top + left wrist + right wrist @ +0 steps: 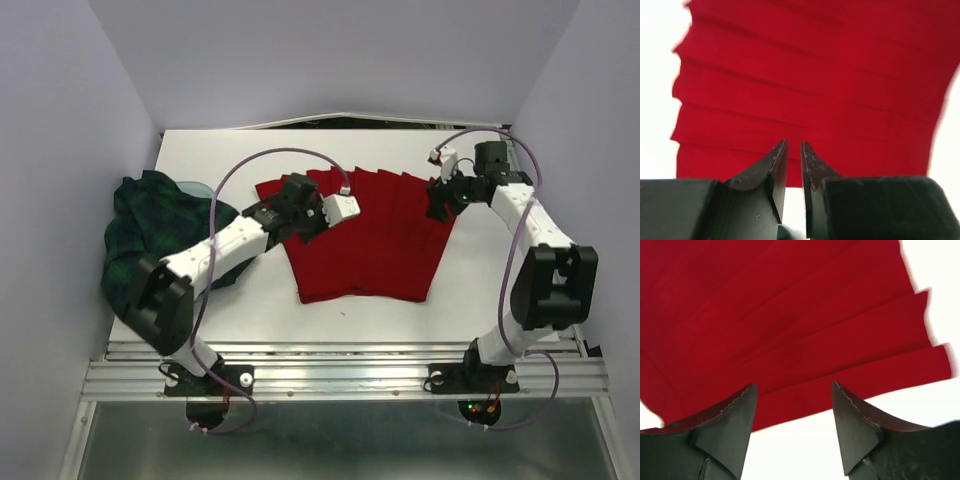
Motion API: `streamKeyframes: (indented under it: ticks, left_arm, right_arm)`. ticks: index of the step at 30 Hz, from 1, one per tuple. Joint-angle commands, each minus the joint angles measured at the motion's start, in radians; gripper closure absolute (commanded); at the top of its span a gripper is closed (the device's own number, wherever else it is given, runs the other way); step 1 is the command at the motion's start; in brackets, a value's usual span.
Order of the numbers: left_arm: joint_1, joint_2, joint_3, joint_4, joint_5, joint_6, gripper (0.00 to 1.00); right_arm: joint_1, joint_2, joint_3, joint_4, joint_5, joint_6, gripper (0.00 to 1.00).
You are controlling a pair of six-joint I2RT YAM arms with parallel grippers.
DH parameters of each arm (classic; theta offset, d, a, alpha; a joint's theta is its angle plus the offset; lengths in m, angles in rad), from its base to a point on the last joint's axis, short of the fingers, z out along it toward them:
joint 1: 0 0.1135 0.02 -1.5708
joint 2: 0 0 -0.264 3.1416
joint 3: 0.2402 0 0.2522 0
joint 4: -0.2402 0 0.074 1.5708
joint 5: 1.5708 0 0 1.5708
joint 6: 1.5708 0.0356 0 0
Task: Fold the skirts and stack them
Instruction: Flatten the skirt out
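Observation:
The red pleated skirt (370, 240) lies spread in a fan on the white table (230, 150), wide hem at the far side. My left gripper (292, 222) hovers at the skirt's left edge; in the left wrist view (794, 145) its jaws stand almost together with a thin gap and nothing between them, red cloth (815, 75) ahead. My right gripper (438, 208) is at the skirt's right edge; in the right wrist view (795, 387) it is open and empty, just above the red edge (805, 340). The dark green and navy plaid skirt (135, 235) lies bunched at the table's left edge.
Grey walls enclose the table on the left, right and back. A metal rail (340, 375) runs along the near edge by the arm bases. The left arm's forearm passes over part of the plaid skirt.

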Motion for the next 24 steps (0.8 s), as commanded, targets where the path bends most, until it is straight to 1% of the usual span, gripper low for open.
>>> streamKeyframes:
  ticks: [1,4,6,9,10,13,15,17,18,19,21,22,23,24]
  left_arm:
    - [0.074,0.172,0.130,-0.145,-0.064,-0.153,0.77]
    - [0.074,0.262,0.173,-0.136,-0.092,-0.122,0.80]
    - [0.074,0.329,0.180,-0.131,-0.109,-0.081,0.85]
    - [0.074,0.390,0.183,-0.125,-0.145,-0.055,0.88]
    - [0.068,0.419,0.180,-0.126,-0.148,-0.038,0.91]
    - [0.050,0.449,0.157,-0.119,-0.159,-0.036,0.91]
    - [0.015,0.450,0.141,-0.126,-0.135,-0.047,0.93]
    - [-0.020,0.446,0.112,-0.125,-0.103,-0.052,0.94]
    - [-0.066,0.443,0.106,-0.125,-0.099,-0.049,0.94]
    - [-0.091,0.441,0.097,-0.125,-0.101,-0.049,0.94]
    - [-0.142,0.446,0.091,-0.129,-0.083,-0.052,0.95]
    - [-0.189,0.450,0.091,-0.129,-0.072,-0.058,0.95]
    - [-0.215,0.453,0.098,-0.129,-0.060,-0.066,0.95]
    - [-0.243,0.460,0.123,-0.132,-0.018,-0.082,0.95]
  right_arm:
    - [-0.006,0.124,0.087,-0.157,0.043,0.326,0.37]
    - [0.003,0.202,0.097,-0.157,0.058,0.396,0.37]
    - [0.003,0.268,0.098,-0.145,0.083,0.404,0.38]
    - [0.003,0.343,0.113,-0.134,0.175,0.399,0.40]
    - [0.003,0.389,0.120,-0.130,0.219,0.397,0.42]
    - [0.003,0.449,0.129,-0.096,0.287,0.393,0.42]
    - [0.003,0.481,0.156,-0.069,0.322,0.390,0.42]
    - [0.003,0.551,0.208,-0.062,0.371,0.390,0.42]
    - [0.003,0.579,0.241,-0.061,0.382,0.393,0.42]
    - [0.003,0.607,0.314,-0.059,0.399,0.399,0.42]
    - [0.003,0.689,0.395,-0.062,0.410,0.411,0.42]
    - [0.003,0.717,0.488,-0.065,0.420,0.422,0.42]
    - [0.003,0.743,0.536,-0.067,0.422,0.425,0.42]
    - [0.003,0.789,0.584,-0.067,0.421,0.430,0.41]
